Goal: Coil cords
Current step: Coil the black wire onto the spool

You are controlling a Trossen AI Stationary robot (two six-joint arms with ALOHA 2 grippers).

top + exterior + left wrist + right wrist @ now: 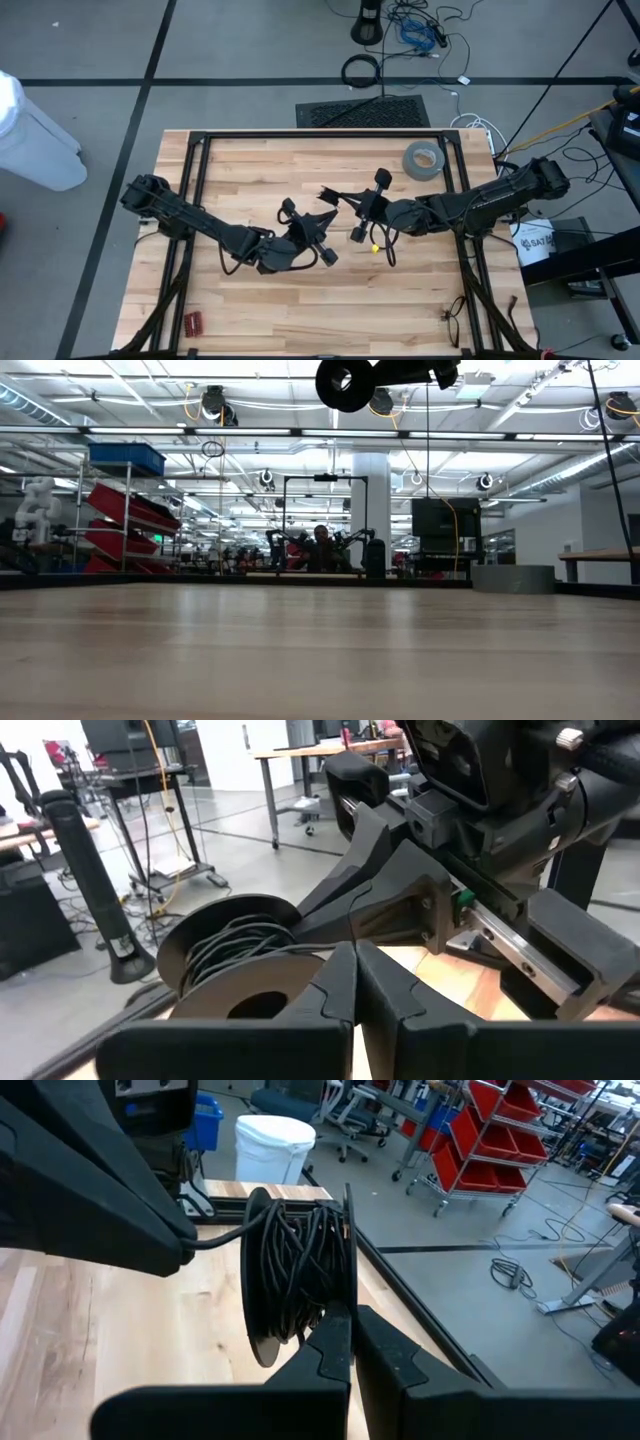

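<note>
Looking down from above, your right gripper (352, 205), clamped on the spool (295, 1270), sits at two o'clock from the closed left gripper (318, 228), the cord (215, 1237) bridging them.

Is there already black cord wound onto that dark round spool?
Yes, the right wrist view shows many loops of thin black cord wrapped between the flanges of the dark round spool.
</note>
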